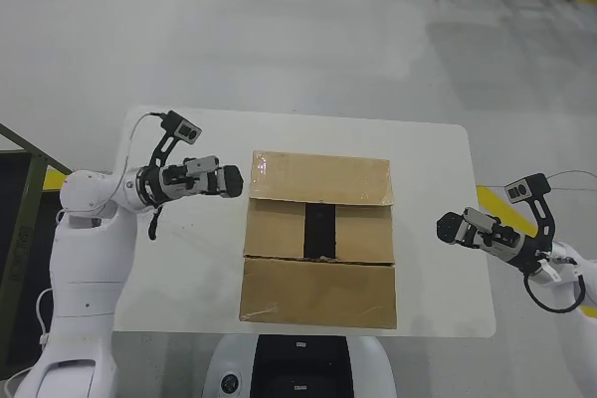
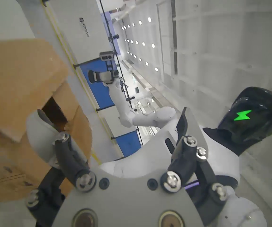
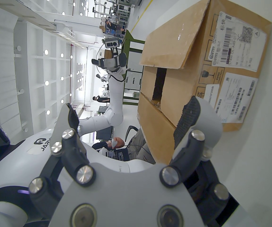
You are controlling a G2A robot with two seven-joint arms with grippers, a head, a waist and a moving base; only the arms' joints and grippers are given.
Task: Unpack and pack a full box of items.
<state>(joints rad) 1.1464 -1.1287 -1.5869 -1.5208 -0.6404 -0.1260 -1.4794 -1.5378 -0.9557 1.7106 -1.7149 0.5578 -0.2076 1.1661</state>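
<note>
Well, both of my jaws stand open and neither holds anything. My left gripper hangs above the table, just beside the far left corner of the box, level with the edge of the far outer flap; from the top view I cannot tell whether it touches the cardboard. In my left wrist view that flap's corner lies right behind one of my fingers, and a dark opening shows under it. My right gripper hovers near the right edge of the table, apart from the box and facing its right side; its two ribbed pads are spread wide with nothing between them.

The box is brown cardboard and sits upright in the middle of the white table. Its two long outer flaps are open, the far one and the near flap, both tilted outward; the two inner flaps between them lie nearly flat, with a dark slit left open between their edges. What lies inside is too dark to tell. White labels are stuck on the side of the box that faces my right gripper.
</note>
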